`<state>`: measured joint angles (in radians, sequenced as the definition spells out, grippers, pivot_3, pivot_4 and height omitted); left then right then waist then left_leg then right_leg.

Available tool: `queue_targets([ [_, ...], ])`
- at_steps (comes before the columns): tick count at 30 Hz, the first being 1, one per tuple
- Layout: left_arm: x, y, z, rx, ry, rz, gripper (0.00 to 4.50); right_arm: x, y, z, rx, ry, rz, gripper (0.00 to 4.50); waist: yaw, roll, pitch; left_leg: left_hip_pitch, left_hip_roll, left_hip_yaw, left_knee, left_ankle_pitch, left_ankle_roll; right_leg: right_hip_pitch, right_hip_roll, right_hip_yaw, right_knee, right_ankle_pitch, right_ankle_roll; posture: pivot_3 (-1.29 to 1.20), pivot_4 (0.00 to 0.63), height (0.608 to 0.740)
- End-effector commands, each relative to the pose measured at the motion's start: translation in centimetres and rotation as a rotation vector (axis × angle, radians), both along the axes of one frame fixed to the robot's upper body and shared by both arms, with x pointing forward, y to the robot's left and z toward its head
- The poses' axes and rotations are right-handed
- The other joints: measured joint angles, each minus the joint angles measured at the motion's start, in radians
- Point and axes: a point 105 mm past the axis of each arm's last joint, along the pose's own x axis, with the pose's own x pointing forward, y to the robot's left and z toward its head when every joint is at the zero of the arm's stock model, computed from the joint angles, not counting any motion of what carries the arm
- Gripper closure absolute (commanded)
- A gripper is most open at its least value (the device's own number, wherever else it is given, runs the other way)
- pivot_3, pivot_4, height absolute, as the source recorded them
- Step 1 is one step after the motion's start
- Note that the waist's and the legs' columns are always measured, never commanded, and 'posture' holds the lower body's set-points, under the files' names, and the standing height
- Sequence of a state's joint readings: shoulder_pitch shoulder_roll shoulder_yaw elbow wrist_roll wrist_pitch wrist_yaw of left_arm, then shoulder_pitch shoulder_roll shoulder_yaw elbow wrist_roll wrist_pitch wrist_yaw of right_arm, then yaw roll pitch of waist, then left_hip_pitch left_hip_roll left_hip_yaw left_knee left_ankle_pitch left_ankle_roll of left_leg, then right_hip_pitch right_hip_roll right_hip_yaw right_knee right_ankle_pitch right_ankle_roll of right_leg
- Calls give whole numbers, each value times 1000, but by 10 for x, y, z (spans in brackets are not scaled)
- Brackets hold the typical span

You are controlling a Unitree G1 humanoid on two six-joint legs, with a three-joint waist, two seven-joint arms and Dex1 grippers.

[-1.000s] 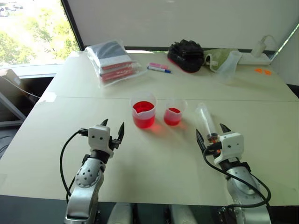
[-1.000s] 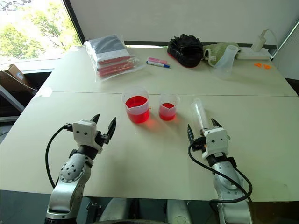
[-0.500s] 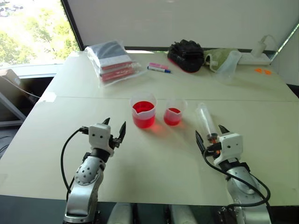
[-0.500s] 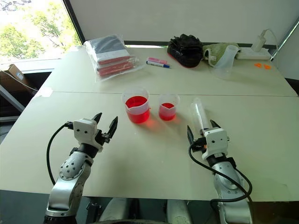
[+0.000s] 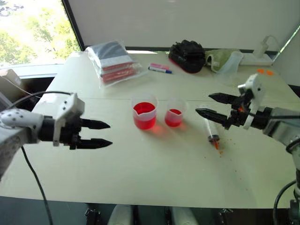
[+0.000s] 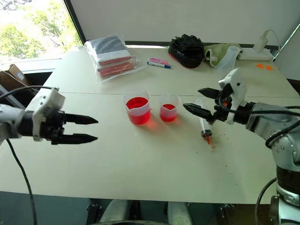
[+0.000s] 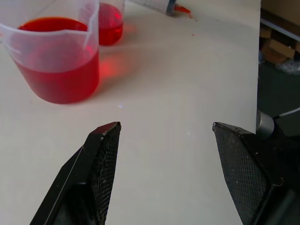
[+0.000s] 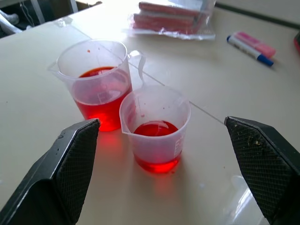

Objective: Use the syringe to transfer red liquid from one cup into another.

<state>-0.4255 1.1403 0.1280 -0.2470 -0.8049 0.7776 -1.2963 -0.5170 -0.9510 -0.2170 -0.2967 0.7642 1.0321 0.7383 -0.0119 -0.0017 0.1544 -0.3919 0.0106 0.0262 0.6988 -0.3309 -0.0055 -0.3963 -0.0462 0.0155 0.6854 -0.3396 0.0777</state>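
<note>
Cream tabletop (image 5: 154,178): larger beaker (image 5: 144,111) and smaller cup (image 5: 174,113) mid-table, syringe (image 5: 209,126) right; bagged packs (image 5: 111,61), markers (image 5: 159,68), black bag (image 5: 187,55) along far edge.

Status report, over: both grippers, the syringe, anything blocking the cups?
Left gripper open, empty. Right gripper open, empty, above the table. Syringe lies flat beside the smaller cup, red drops by its tip. Nothing blocking the beaker.

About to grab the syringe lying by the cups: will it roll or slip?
The syringe lies flat on the table; its round clear barrel probably rolls if nudged. Red drops near its tip suggest a wet, possibly slippery nozzle. It looks stiff and light.
</note>
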Motion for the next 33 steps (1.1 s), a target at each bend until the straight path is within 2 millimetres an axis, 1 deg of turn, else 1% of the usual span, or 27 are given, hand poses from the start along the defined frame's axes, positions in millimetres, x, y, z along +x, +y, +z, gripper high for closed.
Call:
queue_targets([
  [1, -1, -2, 12, 1, 11, -103, 1215, 8, -11, 10, -65, 120, -48, 49, -2, 0, 0, -1, 0, 0, -1, -1, 1, -1, 0, 0, -1, 0, 0, 0, 150, 711],
  [2, 3, -4, 16, -11, 2, -111, 1215, 9, -14, 9, -101, 178, -58, 49, -3, 0, 0, -1, 0, 1, -1, -1, 1, -1, 0, 1, 0, 0, 0, 0, 150, 711],
  [5, 12, -11, 24, -38, -12, -144, 1215, 14, -18, 12, -160, 214, -76, 49, -3, 0, 0, -10, 1, 1, 0, 0, 1, -11, 1, 1, 0, 0, 0, 0, 150, 711],
  [6, 15, -14, 25, -44, -16, -154, 1215, 15, -20, 11, -209, 222, -88, 49, -3, 0, 0, -14, 1, 1, 1, 1, -1, -15, 1, 1, 0, 0, 0, 0, 150, 711],
  [8, 17, -21, 27, -60, -19, -188, 1215, 18, -26, 7, -322, 225, -105, 49, -2, 0, 0, -17, 1, 2, 2, 3, -5, -19, 0, 2, 3, 0, 1, 0, 150, 711],
  [11, 16, -29, 22, -58, -11, -233, 1215, 20, -27, 1, -423, 279, -121, 49, -4, 0, 0, -19, 0, 3, 2, 3, -5, -21, 0, 3, 3, 0, 1, 0, 150, 711],
  [15, 13, -39, 20, -64, -6, -277, 1215, 26, -27, -3, -542, 290, -110, 49, -8, 0, 0, -20, 1, 4, 2, 3, -5, -25, 0, 5, 7, 0, 1, 0, 150, 711],
  [17, 14, -45, 22, -75, -19, -291, 1215, 29, -26, -5, -553, 309, -98, 49, -6, 0, 0, -20, 1, 4, 2, 3, -6, -26, 0, 5, 8, 0, 1, 0, 150, 711],
  [19, 15, -50, 26, -88, -38, -301, 1215, 32, -24, -7, -527, 351, -105, 49, -4, 0, 0, -20, 1, 5, 3, 3, -6, -26, 0, 5, 9, 0, 1, 0, 150, 711],
  [22, 17, -56, 31, -108, -58, -324, 1215, 39, -23, -11, -509, 421, -146, 49, -5, 0, 0, -20, 0, 5, 4, 3, -6, -27, 0, 6, 11, 0, 1, 0, 150, 711],
  [25, 20, -60, 28, -112, -70, -334, 1215, 45, -23, -14, -472, 498, -201, 49, -5, 0, 0, -21, 0, 5, 5, 3, -6, -28, 0, 5, 13, 0, 1, 0, 150, 711],
  [28, 22, -64, 27, -114, -73, -342, 1215, 47, -28, -16, -452, 560, -258, 49, -5, 0, 0, -21, 0, 5, 5, 3, -6, -28, 0, 5, 14, 0, 1, 0, 150, 711],
  [33, 24, -67, 26, -121, -77, -346, 1215, 48, -32, -17, -418, 657, -382, 49, -6, 0, 0, -29, 1, 4, 12, 3, -6, -34, 0, 4, 15, 0, 1, 0, 150, 711],
])
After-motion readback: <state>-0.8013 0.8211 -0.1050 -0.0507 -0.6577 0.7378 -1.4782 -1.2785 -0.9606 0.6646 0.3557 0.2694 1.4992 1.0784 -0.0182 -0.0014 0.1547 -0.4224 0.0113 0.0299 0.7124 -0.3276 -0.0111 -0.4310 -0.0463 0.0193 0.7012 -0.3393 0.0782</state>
